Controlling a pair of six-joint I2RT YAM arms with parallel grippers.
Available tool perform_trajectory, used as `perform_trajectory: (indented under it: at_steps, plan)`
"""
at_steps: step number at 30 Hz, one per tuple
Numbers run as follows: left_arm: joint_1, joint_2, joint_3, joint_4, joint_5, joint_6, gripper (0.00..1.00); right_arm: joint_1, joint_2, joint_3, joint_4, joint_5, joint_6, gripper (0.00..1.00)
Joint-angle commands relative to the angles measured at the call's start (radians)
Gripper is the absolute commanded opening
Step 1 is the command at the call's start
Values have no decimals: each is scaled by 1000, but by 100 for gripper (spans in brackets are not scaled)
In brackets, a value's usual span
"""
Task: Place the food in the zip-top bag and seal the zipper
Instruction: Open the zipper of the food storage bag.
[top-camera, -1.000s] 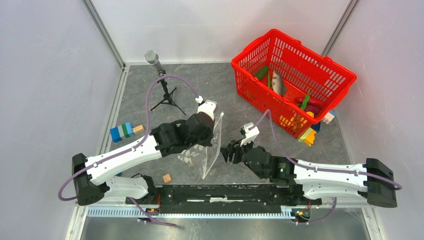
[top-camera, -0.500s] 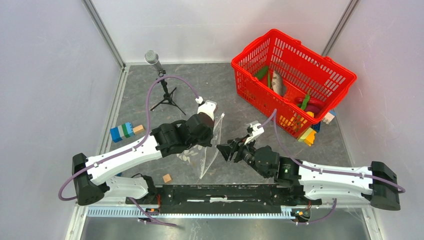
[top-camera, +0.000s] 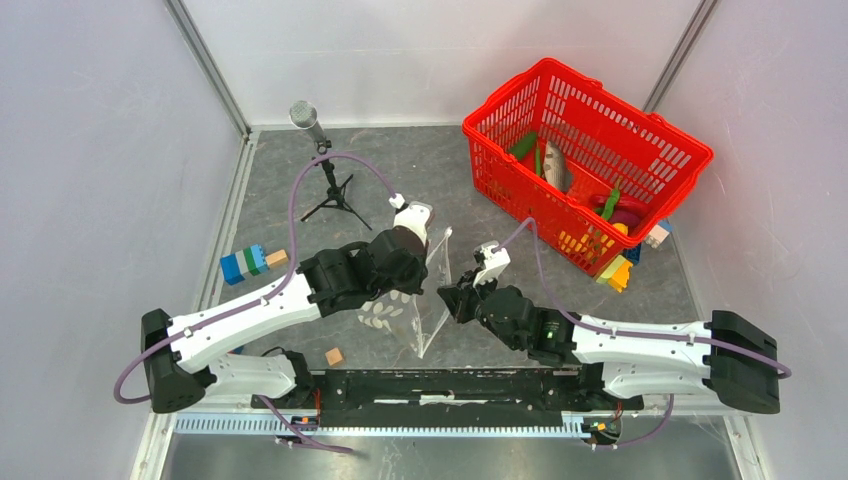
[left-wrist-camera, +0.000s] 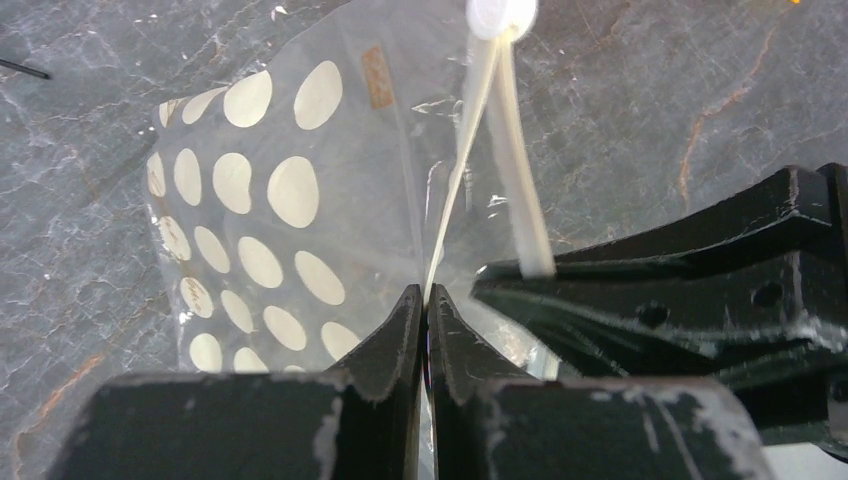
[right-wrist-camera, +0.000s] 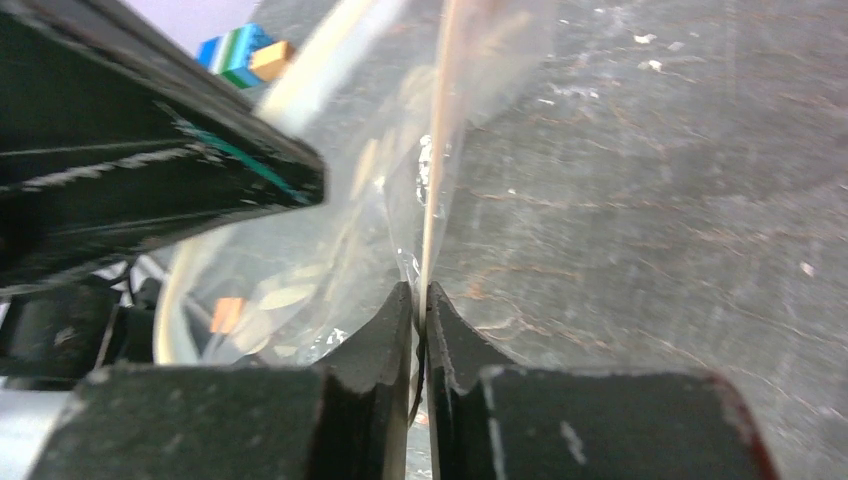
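The zip-top bag, clear with white dots, hangs upright between both arms with its mouth spread. My left gripper is shut on one side of the zipper, and the dotted bag falls away to the left of my left gripper. My right gripper is shut on the other side of the zipper, which runs up from my right gripper. The food lies in the red basket: a grey fish, green pods, a magenta aubergine.
A microphone on a small tripod stands at the back left. Blue-green blocks and a wooden cube lie to the left, another cube near the arm bases. Yellow and blue blocks sit beside the basket.
My right gripper moved left to the bag's mouth and shut on its free edge. The mouth now stands spread between the two grippers.
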Motion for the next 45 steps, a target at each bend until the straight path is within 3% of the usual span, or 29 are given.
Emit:
perform_trajectory:
  at_steps: [1,5,8,14,18,33,37,41,45]
  plan:
    - [-3,-38,11,-58,-165,4,9,-2,-42,53,-280,210,101,6]
    - [-2,-29,48,-113,-275,35,10,-2,-49,60,-419,266,160,5]
    - [-4,3,75,-97,-206,49,16,0,-28,74,-404,248,171,2]
    - [-5,88,98,-53,15,52,39,-1,-28,64,-248,212,162,0]
    - [-9,107,100,-65,49,36,53,-1,-29,63,-217,222,178,0]
    - [-118,109,75,-162,-104,-84,58,-1,-18,82,-180,238,189,0]
    - [-118,116,64,-164,-135,-83,51,-1,-32,65,-149,216,178,0]
    - [-118,122,76,-186,-179,-76,24,0,-49,48,-151,205,163,0]
    - [-118,74,76,-234,-290,-93,2,-1,-44,54,-317,248,166,0]
